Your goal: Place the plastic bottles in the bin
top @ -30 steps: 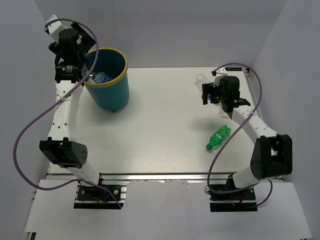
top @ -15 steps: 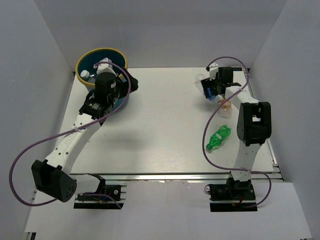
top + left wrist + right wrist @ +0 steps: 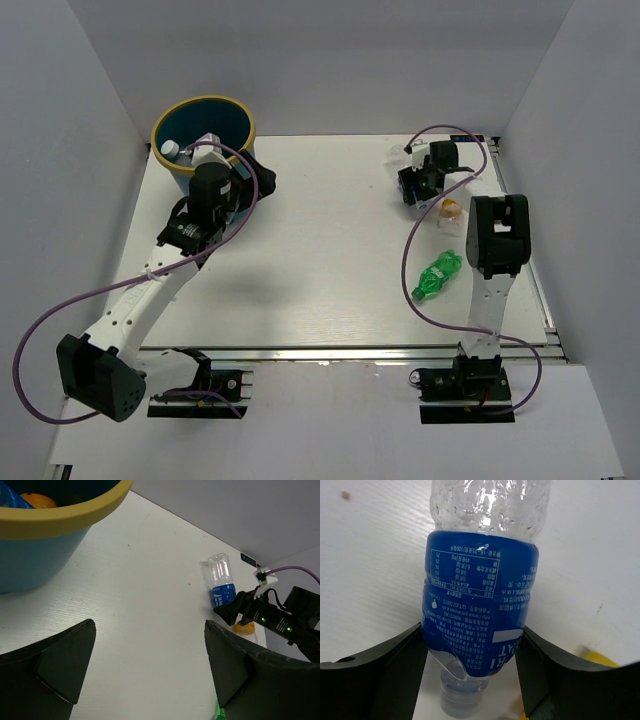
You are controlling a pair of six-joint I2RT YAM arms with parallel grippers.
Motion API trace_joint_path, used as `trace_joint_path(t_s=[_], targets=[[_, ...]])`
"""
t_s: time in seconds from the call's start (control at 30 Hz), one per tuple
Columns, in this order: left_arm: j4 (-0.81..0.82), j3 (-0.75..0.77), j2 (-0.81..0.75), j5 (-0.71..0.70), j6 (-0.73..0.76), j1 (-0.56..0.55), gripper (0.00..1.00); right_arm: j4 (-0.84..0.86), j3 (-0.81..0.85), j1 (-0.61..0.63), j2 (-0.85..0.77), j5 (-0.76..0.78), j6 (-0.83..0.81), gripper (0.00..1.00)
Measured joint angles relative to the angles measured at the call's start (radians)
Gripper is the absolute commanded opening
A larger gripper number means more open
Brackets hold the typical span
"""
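Observation:
The teal bin (image 3: 176, 170) with a yellow rim stands at the far left; it also shows in the left wrist view (image 3: 45, 525). It holds an orange bottle (image 3: 39, 501) and a white-capped bottle (image 3: 170, 150). My left gripper (image 3: 250, 178) is open and empty above the table, just right of the bin. My right gripper (image 3: 412, 186) is at the far right, shut on a clear blue-labelled bottle (image 3: 480, 600) lying on the table, also seen in the left wrist view (image 3: 221, 582). A yellow-capped bottle (image 3: 451, 209) lies beside it. A green bottle (image 3: 436, 276) lies nearer, on the right.
White walls enclose the table on the left, back and right. My right arm's upright link (image 3: 495, 240) stands just right of the yellow-capped bottle and the green bottle. Purple cables loop off both arms.
My left arm has swung from above the bin down to the right of it. My right gripper has moved down and closed around the clear blue-labelled bottle.

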Motion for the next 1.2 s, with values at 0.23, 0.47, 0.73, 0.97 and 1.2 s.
trace_joint_path(t_s=[0.23, 0.47, 0.73, 0.97, 1.2], targets=[[0.027, -0.018, 0.024, 0.009, -0.037, -0.053, 0.98, 0.047, -0.212, 0.096, -0.241, -0.089, 0.108, 0.6], [0.06, -0.022, 0.1, 0.014, -0.062, -0.15, 0.98, 0.286, -0.58, 0.436, -0.569, -0.25, 0.363, 0.59], [0.117, -0.068, 0.17, 0.013, -0.071, -0.223, 0.98, 0.524, -0.778, 0.572, -0.673, -0.314, 0.56, 0.59], [0.093, -0.068, 0.172, -0.063, -0.07, -0.242, 0.98, 0.57, -0.833, 0.581, -0.778, -0.259, 0.611, 0.6], [0.074, -0.058, 0.172, -0.09, -0.078, -0.249, 0.98, 0.601, -0.859, 0.608, -0.863, -0.249, 0.613, 0.58]])
